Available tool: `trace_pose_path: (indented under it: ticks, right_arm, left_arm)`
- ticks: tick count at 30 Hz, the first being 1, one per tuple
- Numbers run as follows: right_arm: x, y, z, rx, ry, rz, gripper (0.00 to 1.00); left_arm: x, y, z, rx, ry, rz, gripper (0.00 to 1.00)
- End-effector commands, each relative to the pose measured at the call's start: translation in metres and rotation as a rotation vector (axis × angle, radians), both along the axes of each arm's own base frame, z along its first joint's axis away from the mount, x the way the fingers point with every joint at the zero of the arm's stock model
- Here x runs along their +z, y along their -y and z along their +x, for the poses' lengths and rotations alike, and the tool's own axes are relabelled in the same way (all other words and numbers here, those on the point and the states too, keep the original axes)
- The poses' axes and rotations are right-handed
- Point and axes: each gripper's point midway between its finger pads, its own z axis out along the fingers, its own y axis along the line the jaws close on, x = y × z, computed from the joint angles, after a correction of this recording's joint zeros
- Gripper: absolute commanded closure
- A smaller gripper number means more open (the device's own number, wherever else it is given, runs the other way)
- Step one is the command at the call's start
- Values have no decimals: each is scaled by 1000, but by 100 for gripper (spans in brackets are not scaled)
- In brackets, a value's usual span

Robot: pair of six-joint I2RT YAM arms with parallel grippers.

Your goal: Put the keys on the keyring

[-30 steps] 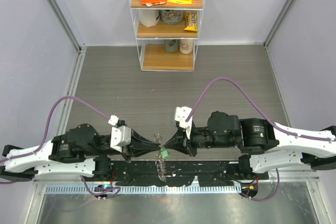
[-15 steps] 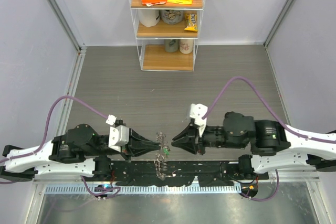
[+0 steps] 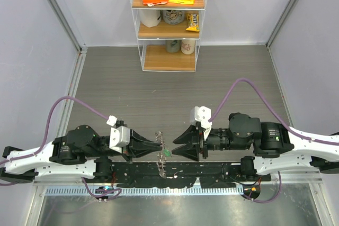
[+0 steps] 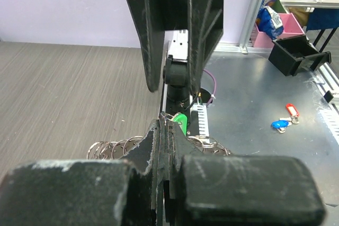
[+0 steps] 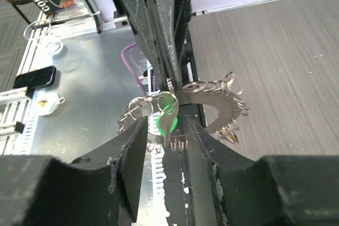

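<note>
My left gripper [image 3: 158, 145] is shut on the keyring [image 3: 162, 158], which hangs edge-on below it over the near table edge. In the left wrist view the left gripper [image 4: 167, 124] pinches the ring's rim, with loops fanned out on both sides. The green-headed key [image 5: 167, 115] hangs from a small loop at the keyring [image 5: 225, 105], blade down. It also shows in the top view [image 3: 166, 152] and left wrist view [image 4: 181, 122]. My right gripper [image 3: 174, 147] is open, a finger [image 5: 132, 146] on each side of the key without touching it. No black-headed key is clearly visible.
A clear shelf rack [image 3: 169, 56] with snack boxes and cups stands at the back centre. Beyond the table's near edge is a metal surface [image 4: 254, 104] with blue [image 4: 278, 125] and red [image 4: 291, 110] key tags, a black bin [image 4: 296, 54] and a phone [image 5: 34, 78].
My right gripper has let go of the green key, opened, and backed off to the right. The key now hangs from the ring held by my left gripper, which barely moved.
</note>
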Motion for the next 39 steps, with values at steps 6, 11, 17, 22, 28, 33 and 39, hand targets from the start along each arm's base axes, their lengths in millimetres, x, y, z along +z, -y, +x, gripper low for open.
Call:
trace_pose_path:
  ticks: [6, 11, 17, 22, 28, 33, 39]
  right_arm:
    - [8, -13, -17, 102, 0, 60, 54]
    - [4, -19, -15, 94, 12, 47, 54]
    - [2, -23, -5, 45, 27, 45, 56]
    - [1, -23, -4, 39, 44, 50, 74]
    - [-2, -25, -3, 35, 51, 43, 85]
    - [-4, -25, 2, 5, 66, 43, 94]
    - [-2, -26, 0, 16, 74, 62, 94]
  left_arm:
    - [37, -1, 6, 33, 15, -139, 100]
    - [37, -1, 6, 33, 14, -147, 100]
    - [39, -4, 5, 31, 5, -166, 100]
    - [40, -7, 4, 29, -4, -188, 100]
    - [45, -10, 4, 30, -8, -222, 100]
    - [51, -11, 3, 25, -12, -263, 100]
    - [57, -12, 3, 23, -17, -318, 100]
